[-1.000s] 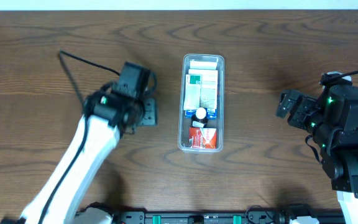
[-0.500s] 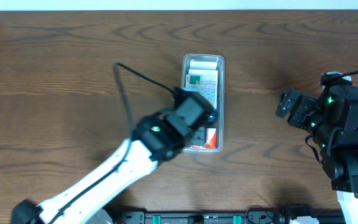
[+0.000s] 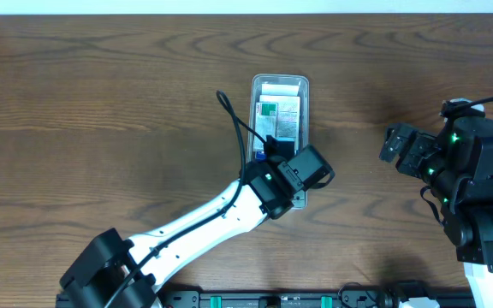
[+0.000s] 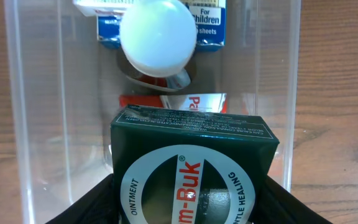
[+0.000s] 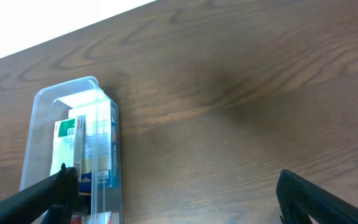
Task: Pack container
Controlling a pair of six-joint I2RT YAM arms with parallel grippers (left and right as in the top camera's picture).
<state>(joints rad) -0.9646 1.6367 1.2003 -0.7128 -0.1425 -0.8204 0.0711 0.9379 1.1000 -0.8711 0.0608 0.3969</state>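
Note:
The clear plastic container (image 3: 303, 85) lies lengthwise at the table's middle and holds several small boxes. My left gripper (image 3: 291, 175) is over its near end, shut on a dark green ointment box (image 4: 191, 171) held just above the container's near compartment (image 4: 36, 124). Ahead of that box I see a white round cap (image 4: 158, 37), a blue and white box (image 4: 207, 25) and a red box (image 4: 185, 101) inside. My right gripper (image 5: 176, 193) is open and empty, off to the right of the container (image 5: 73, 93) over bare wood.
The brown wooden table (image 3: 101, 94) lies all around the container. The right arm's body (image 3: 473, 184) stands at the right edge. A black cable (image 3: 234, 120) loops from the left arm beside the container.
My left arm has swung from the table's left side to over the container's near end, carrying the green box. The right arm has not moved.

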